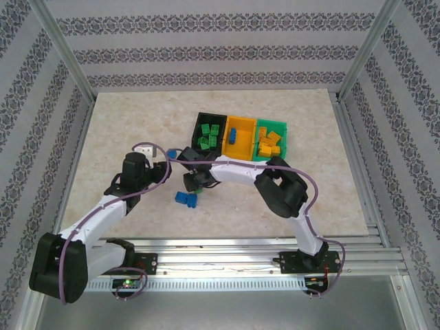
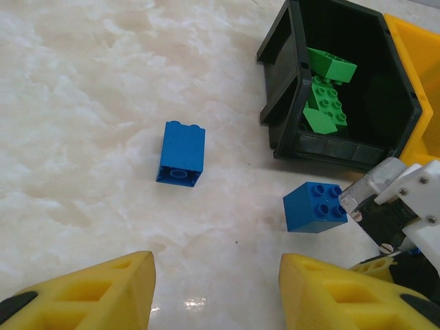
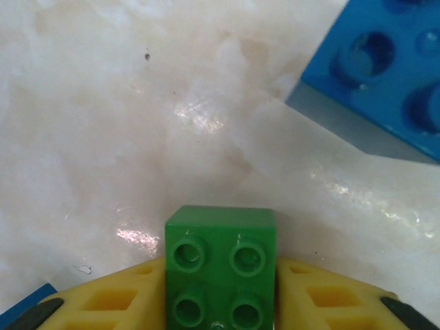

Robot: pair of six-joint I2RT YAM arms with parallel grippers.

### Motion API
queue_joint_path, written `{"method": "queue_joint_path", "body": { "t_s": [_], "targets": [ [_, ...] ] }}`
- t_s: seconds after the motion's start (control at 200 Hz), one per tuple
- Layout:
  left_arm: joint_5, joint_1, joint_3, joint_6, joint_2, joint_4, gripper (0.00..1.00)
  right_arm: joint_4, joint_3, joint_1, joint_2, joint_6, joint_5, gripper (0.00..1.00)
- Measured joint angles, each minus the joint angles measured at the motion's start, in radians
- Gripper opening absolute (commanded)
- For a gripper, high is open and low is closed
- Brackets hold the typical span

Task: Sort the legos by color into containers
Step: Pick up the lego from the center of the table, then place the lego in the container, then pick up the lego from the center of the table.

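My right gripper [image 3: 220, 278] is shut on a green lego [image 3: 220, 240], studs toward the camera, low over the marble table. A blue lego [image 3: 385, 75] lies just beyond it. In the top view the right gripper [image 1: 195, 185] hangs just behind the blue legos [image 1: 185, 199], in front of the black container [image 1: 210, 134]. My left gripper [image 2: 216, 289] stands open with nothing between its yellow fingers. Ahead of it lie two blue legos, one [image 2: 181, 154] at the left and another [image 2: 314, 206] beside the right gripper's metal parts. The black container [image 2: 282, 96] holds green legos [image 2: 323, 103].
The orange container [image 1: 240, 137] holds a blue lego and the green container [image 1: 270, 139] holds orange ones. The three are joined in a row at the table's centre back. Patterned walls and metal posts ring the table [image 1: 124, 124].
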Motion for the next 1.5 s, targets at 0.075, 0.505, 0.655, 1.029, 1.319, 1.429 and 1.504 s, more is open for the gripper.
{"method": "queue_joint_path", "body": {
  "t_s": [0.075,0.505,0.655,1.029,1.319,1.429,1.504],
  "targets": [
    [-0.006,0.000,0.000,0.000,0.000,0.000,0.50,0.002,0.000,0.000,-0.003,-0.001,0.001,0.31],
    [-0.013,0.000,-0.007,-0.003,0.000,-0.001,0.50,0.011,0.132,-0.189,-0.069,-0.054,-0.008,0.32],
    [-0.012,0.000,-0.009,-0.006,0.004,0.000,0.51,0.014,0.264,-0.268,-0.045,-0.082,-0.004,0.46],
    [-0.008,0.000,-0.009,-0.007,0.019,0.000,0.51,0.029,0.300,-0.283,0.016,-0.115,-0.009,0.69],
    [0.007,0.000,-0.009,-0.010,0.019,0.000,0.51,0.073,-0.075,-0.222,-0.217,-0.108,-0.044,0.68],
    [0.014,0.000,-0.009,-0.011,0.022,0.000,0.51,0.082,-0.181,-0.202,-0.308,-0.102,-0.026,0.68],
    [0.019,0.000,-0.009,-0.013,0.025,0.001,0.51,0.079,-0.227,-0.192,-0.341,-0.102,-0.005,0.68]
  ]
}}
